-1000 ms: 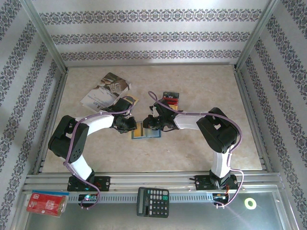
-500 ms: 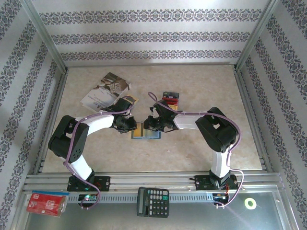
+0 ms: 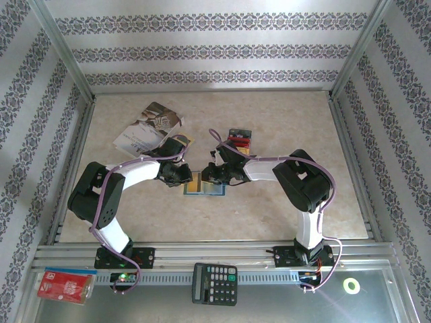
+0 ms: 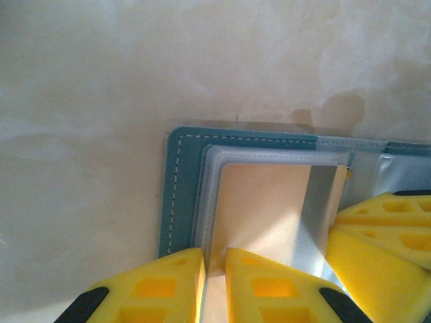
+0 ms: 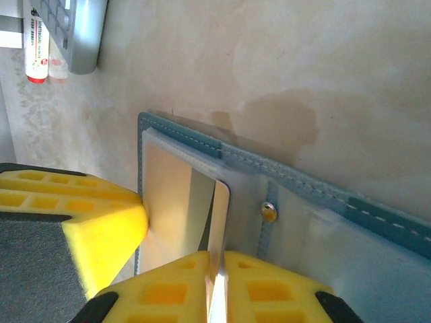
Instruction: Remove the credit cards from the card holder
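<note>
The blue card holder [image 3: 203,186] lies open mid-table between both arms. My left gripper [image 4: 214,259] is shut on the edge of its clear slot by the stitched blue border [image 4: 176,195], and a gold-tan credit card [image 4: 262,202] shows inside the slot. My right gripper [image 5: 217,259] is shut on the thin edge of that gold-tan credit card [image 5: 221,212], which lies partly inside the card holder [image 5: 377,215]. From above, the left gripper [image 3: 184,177] and the right gripper [image 3: 213,175] meet over the wallet. The red and black cards lie just beyond the right gripper.
A small silver calculator [image 5: 74,33] with a red-and-white item beside it lies just beyond the wallet [image 3: 239,138]. Leaflets [image 3: 148,128] lie at the back left. On the near ledge are a black calculator [image 3: 215,284], a red packet [image 3: 64,284] and a green ring [image 3: 351,285].
The right arm has shifted slightly to the left, and the wallet edged left with it. The left arm has barely moved.
</note>
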Action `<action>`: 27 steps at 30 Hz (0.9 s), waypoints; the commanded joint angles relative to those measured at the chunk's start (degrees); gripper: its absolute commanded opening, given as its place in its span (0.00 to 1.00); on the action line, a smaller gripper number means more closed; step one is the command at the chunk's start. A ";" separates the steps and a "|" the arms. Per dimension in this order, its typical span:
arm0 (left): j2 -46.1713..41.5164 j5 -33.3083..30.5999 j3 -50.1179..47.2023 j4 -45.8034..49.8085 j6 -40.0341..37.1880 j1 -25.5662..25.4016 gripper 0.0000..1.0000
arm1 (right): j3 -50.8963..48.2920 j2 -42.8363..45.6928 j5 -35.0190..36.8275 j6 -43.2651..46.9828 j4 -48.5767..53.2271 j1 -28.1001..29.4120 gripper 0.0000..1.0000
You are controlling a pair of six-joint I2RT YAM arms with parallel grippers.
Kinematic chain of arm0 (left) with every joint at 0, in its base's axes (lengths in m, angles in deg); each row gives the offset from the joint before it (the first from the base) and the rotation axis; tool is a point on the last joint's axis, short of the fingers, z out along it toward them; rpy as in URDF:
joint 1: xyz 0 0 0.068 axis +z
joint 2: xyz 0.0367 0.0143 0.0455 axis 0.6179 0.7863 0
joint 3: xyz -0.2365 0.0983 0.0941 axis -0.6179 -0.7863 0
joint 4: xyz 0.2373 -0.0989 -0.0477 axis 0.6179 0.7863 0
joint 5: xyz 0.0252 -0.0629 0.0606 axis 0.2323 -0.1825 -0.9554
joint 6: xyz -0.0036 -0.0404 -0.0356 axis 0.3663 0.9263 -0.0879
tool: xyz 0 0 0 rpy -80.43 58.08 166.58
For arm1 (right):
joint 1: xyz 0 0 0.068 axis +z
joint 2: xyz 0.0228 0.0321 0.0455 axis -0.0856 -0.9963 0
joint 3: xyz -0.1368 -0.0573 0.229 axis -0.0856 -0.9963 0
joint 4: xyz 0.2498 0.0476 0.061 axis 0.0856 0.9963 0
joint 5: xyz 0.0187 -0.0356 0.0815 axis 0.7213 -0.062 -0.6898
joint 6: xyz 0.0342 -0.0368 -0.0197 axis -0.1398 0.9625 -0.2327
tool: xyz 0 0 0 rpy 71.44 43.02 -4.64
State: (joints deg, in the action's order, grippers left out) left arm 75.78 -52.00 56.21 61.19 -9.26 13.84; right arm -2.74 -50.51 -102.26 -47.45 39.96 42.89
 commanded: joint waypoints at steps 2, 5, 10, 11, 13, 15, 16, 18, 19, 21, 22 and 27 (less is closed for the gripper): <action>1.27 -0.65 -0.66 2.74 -0.64 -0.61 0.18 | 0.82 -1.07 -2.79 -1.06 -2.22 0.11 0.12; 1.16 -0.65 -0.53 2.79 -0.67 -0.59 0.19 | 0.82 -0.57 -2.63 -1.49 -2.15 -0.12 0.08; -1.14 -0.80 1.14 5.00 -0.32 -0.66 0.23 | -0.55 1.31 -0.82 -1.87 -1.07 -0.92 0.04; -1.95 -1.13 1.39 5.25 -0.40 -0.65 0.23 | -0.89 1.69 -0.44 -1.76 -0.63 -1.06 0.04; -3.25 -2.03 2.21 6.24 -0.92 -0.57 0.24 | -1.58 2.38 0.12 -1.35 0.20 -1.42 0.04; -3.76 -2.55 2.83 7.06 -1.29 -0.59 0.24 | -2.09 2.99 0.44 -0.98 0.64 -1.76 0.04; -3.84 -2.50 3.12 7.36 -1.30 -0.67 0.24 | -2.25 3.15 0.54 -0.89 0.85 -1.85 0.04; -4.02 -2.20 3.48 7.47 -1.27 -0.64 0.24 | -2.34 3.41 0.60 -0.80 0.99 -1.99 0.04; -4.18 -2.08 3.63 7.37 -1.06 -0.59 0.24 | -2.28 3.34 0.59 -0.79 1.13 -1.98 0.04; -4.46 -0.97 3.49 6.25 -0.42 -0.62 0.25 | -2.19 3.38 0.61 -0.85 1.07 -1.94 0.04; -4.48 0.14 3.33 5.10 0.07 -0.61 0.24 | -2.19 3.25 0.51 -0.88 1.01 -1.97 0.04; -2.27 7.02 1.97 -1.54 3.17 -0.60 0.23 | -2.02 2.84 0.45 -0.92 0.90 -1.97 0.04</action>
State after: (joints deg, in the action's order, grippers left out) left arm 72.87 -49.13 58.62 63.79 -8.19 13.82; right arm -4.30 -48.93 -102.59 -48.93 40.35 41.38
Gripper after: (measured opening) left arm 0.233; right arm 0.057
